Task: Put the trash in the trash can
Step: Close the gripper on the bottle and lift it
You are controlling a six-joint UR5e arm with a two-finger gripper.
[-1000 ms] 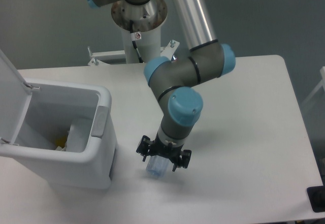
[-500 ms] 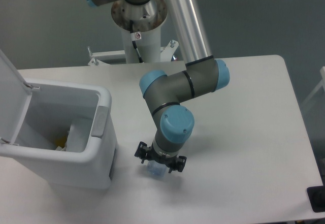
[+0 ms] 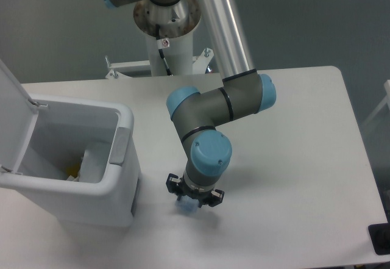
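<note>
low over the front of the worktop (image 3: 292,159), the gripper (image 3: 195,200) points straight down, mostly hidden under the arm's blue-capped wrist (image 3: 210,154). only its dark side lugs and a small bluish, see-through patch between them show. that patch looks like part of the bottle (image 3: 187,206), probably the cap end, but the wrist covers the rest, so i cannot tell whether the fingers are closed on it or only straddling it, nor how wide they stand.

just to the left, near the gripper but not touching it, sits the trash can (image 3: 122,177), its lid (image 3: 11,107) swung up and back on the far side and the grey latch (image 3: 119,146) on the rim facing the arm. inside, something pale and something yellowish lie at the bottom; whether the plastic bag is among them is too unclear to say.

by my reading, the step in hand is the pick at the worktop: the gripper is down at the bottle, and the drop into the can is not yet done. the next move calls for a firm hold, then a lift high enough to clear the can's near rim, a short carry left over the opening, and a release well inside the walls so the bottle does not catch the latch edge and roll off.
</note>
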